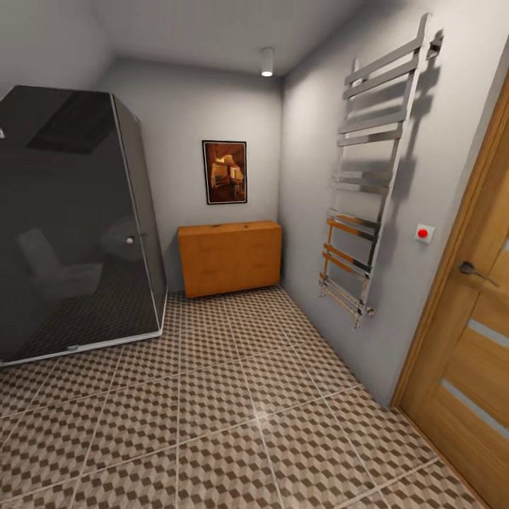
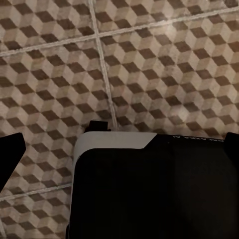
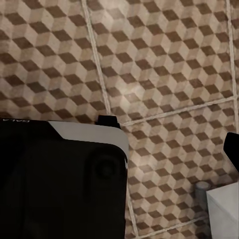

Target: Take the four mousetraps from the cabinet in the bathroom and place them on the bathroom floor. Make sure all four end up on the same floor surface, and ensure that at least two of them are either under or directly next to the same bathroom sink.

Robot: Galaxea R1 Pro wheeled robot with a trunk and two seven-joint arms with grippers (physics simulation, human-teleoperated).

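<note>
The orange-brown cabinet (image 1: 230,258) stands shut against the far wall, under a framed picture (image 1: 225,172). Between me and the cabinet stretches the bathroom floor (image 1: 233,396) with its cube-pattern tiles. Small dark items, likely the mousetraps, lie on top of the cabinet; the bathroom sink is out of view. In the left wrist view my left gripper (image 2: 124,142) hangs open over the tiles (image 2: 149,64), with one dark fingertip (image 2: 12,154) at each side edge and nothing between them. My right gripper (image 3: 119,144) also points down at the floor (image 3: 164,59); one fingertip (image 3: 232,149) shows at the edge, set wide.
A dark glass shower enclosure (image 1: 71,226) fills the left side. A chrome towel rail (image 1: 367,184) hangs on the right wall, beside a red button (image 1: 423,232) and a wooden door (image 1: 474,339). My own black and white body (image 2: 149,189) shows in both wrist views.
</note>
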